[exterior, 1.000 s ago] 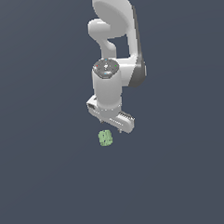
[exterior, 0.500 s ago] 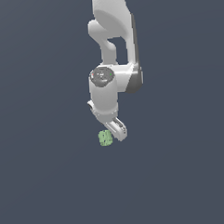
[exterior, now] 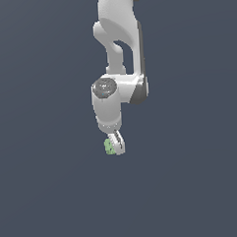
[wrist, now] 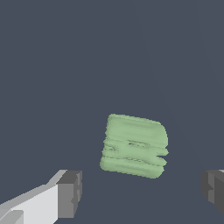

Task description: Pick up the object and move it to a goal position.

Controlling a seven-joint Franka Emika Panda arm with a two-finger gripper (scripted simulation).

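On the plain dark grey surface (exterior: 50,193), bare ground is seen on every side of the arm in the exterior view, and no edge or wall is shown in either view. The object (wrist: 134,145), a pale green, lumpy, roughly cube-shaped block, is found directly beneath the wrist, partly covered by the gripper (exterior: 115,145) in the exterior view. In the wrist view the two dark fingertips (wrist: 70,194) are held wide apart, one to each side of the block, with clear grey gaps left between them and it. Nothing is gripped or touched.
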